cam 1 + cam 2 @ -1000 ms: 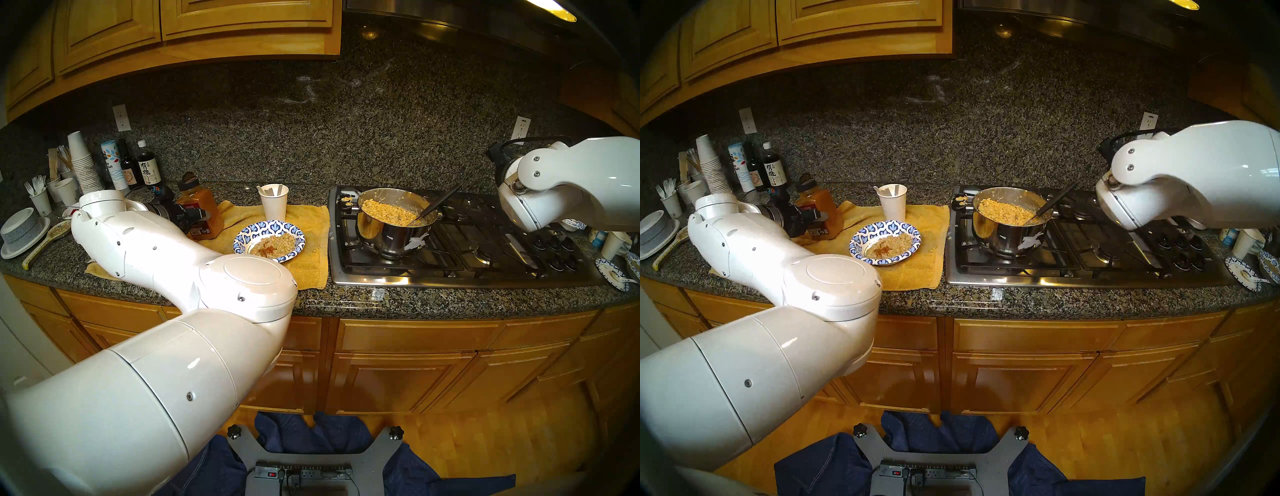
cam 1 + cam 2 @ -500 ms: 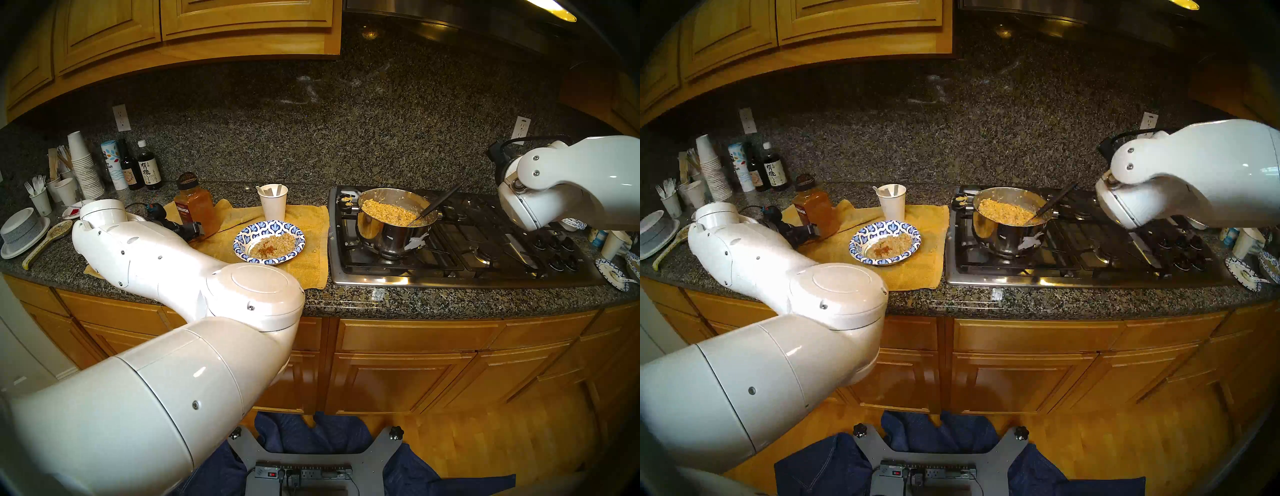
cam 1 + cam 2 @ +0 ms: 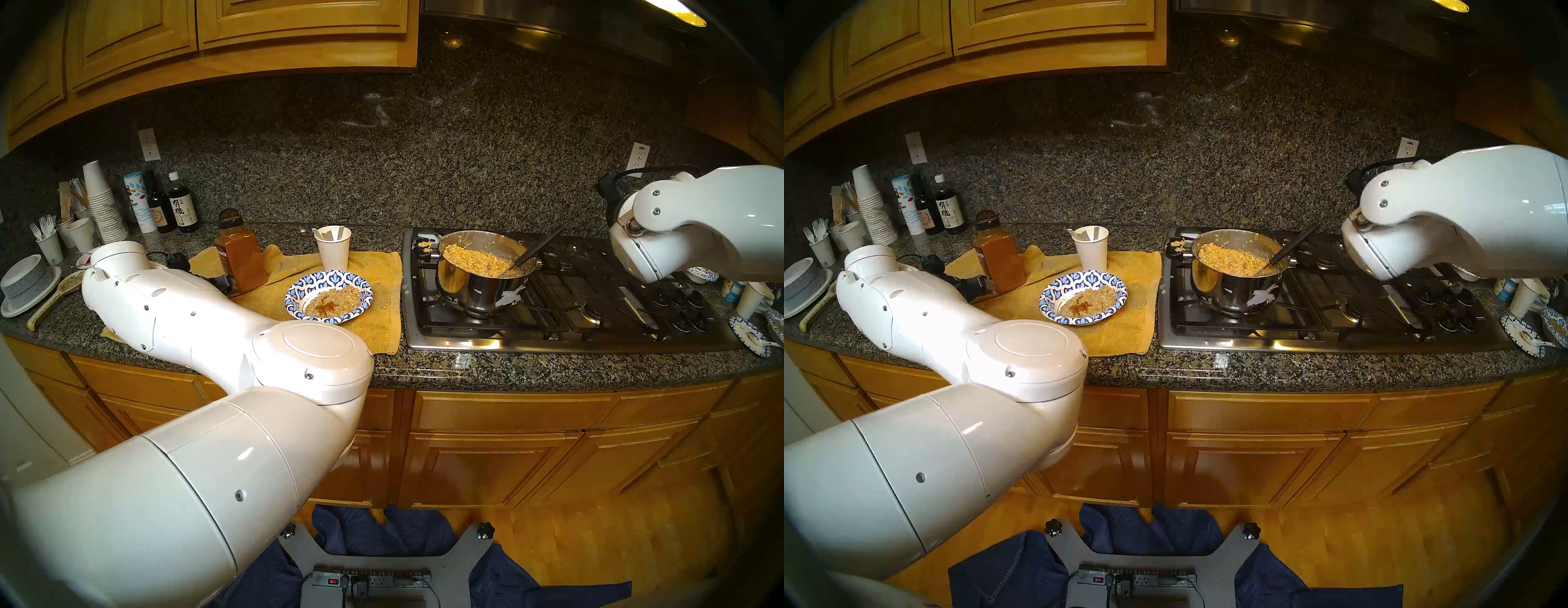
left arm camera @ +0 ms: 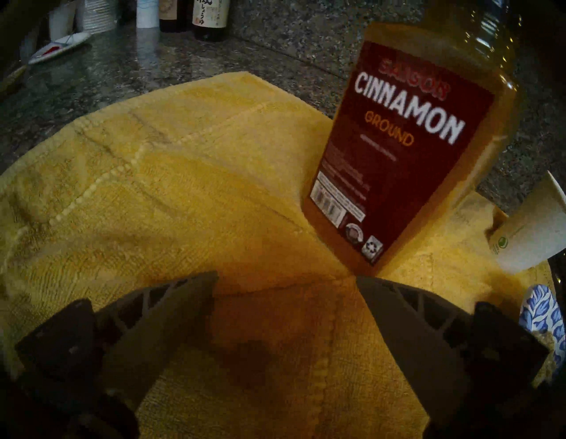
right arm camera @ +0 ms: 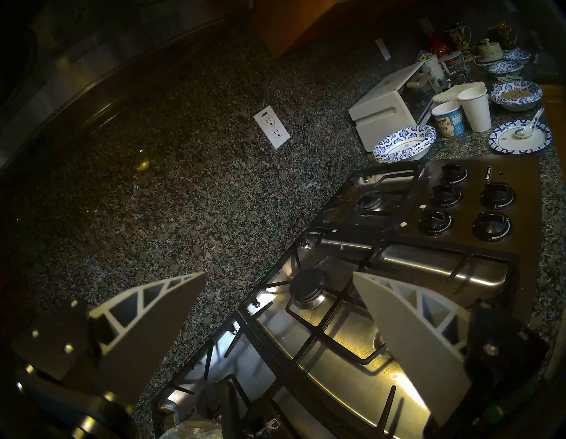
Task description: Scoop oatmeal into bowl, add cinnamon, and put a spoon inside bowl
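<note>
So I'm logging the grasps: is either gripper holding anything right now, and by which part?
Nothing is held. The left gripper is open just short of the cinnamon jar; the right gripper hangs open over the stove.

Yellow towel flat on counter. Steel pot on stove. White paper cup at towel's back edge. Dark bottles far left.

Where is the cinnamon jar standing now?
In the head views, the cinnamon jar stands upright on the yellow towel, left of the patterned bowl and just beyond the open left tool.
</note>
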